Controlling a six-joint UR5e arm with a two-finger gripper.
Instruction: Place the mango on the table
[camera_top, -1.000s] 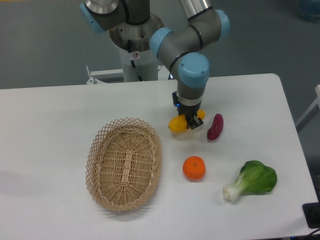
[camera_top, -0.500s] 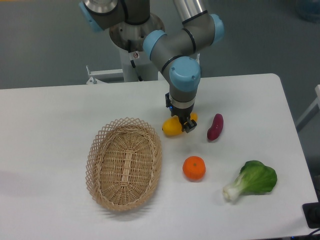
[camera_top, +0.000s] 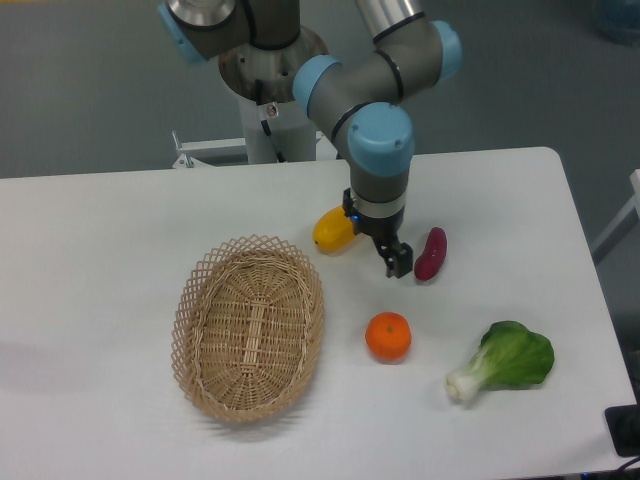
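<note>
Change: half a second ago the mango (camera_top: 333, 230) was sitting between the fingers of the gripper (camera_top: 391, 256); now it is lying free on the table (camera_top: 120, 220), up and to the left of its earlier spot, and the gripper is standing to its right, nearer the purple vegetable (camera_top: 430, 254).
Mango position: it is resting on the white tabletop just beyond the far right rim of the wicker basket (camera_top: 250, 327), close to the rim but apart from it, and left of the arm's wrist.
Mango axis: its long axis is running on a diagonal, the lower end pointing toward the near left, the upper end toward the far right, where the wrist is partly covering it.
Gripper: it is holding nothing; how far the fingers are parted I cannot tell from this angle.
Other things: an orange (camera_top: 388, 336) and a leafy green (camera_top: 508, 360) are lying nearer the front edge.
</note>
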